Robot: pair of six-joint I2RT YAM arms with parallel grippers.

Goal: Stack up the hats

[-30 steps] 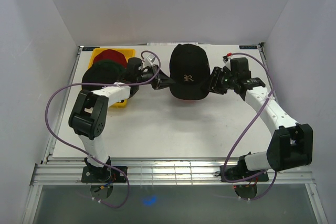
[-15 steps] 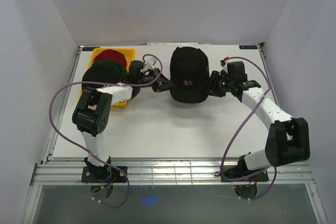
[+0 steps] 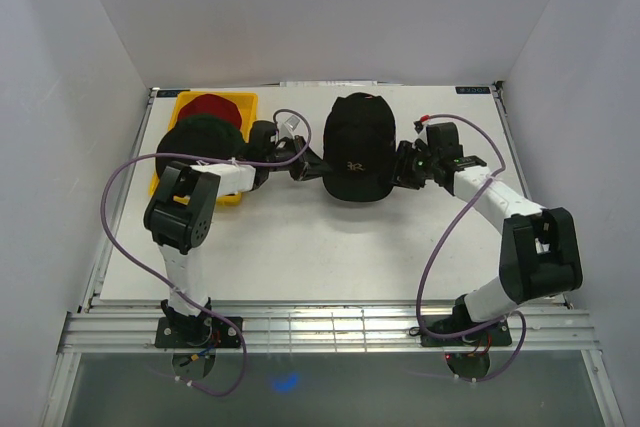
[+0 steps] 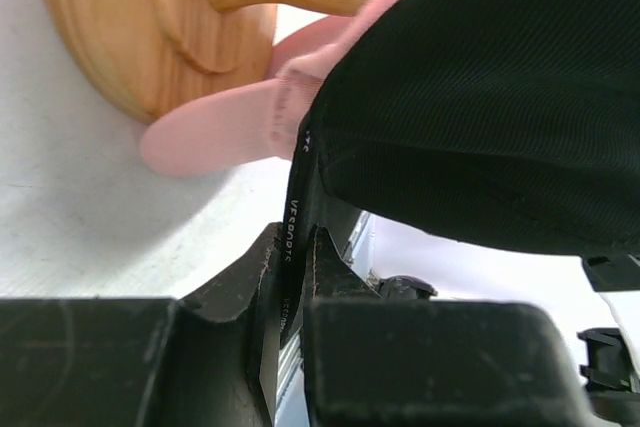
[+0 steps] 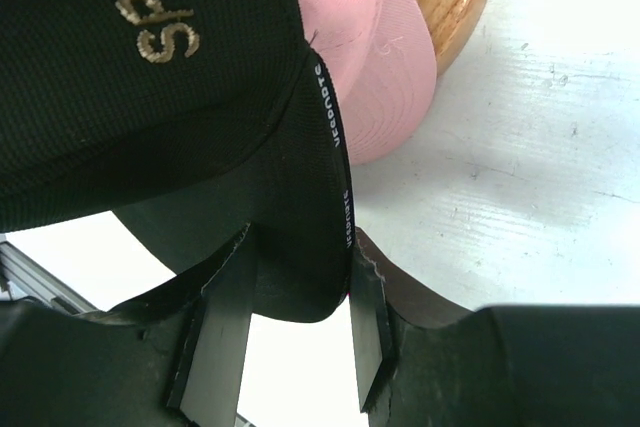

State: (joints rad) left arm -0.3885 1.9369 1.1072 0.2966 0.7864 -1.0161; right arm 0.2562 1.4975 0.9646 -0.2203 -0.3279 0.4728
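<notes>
Cap (image 3: 356, 142), black ribbed fabric, bears pale embroidered lettering (image 5: 150, 7).

Overhead view, wrist views close on cap (image 3: 356, 147)

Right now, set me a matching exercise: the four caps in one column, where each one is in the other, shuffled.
Caps:
1. black cap
2. pink cap
3. red cap
4. dark green cap

Places:
A. far end of the yellow tray
B. pinched at its edge by the left gripper and the right gripper
C. over the near end of the yellow tray
D. under the black cap, against the wooden stand

Pairs: 1-B, 2-D, 3-A, 4-C
</notes>
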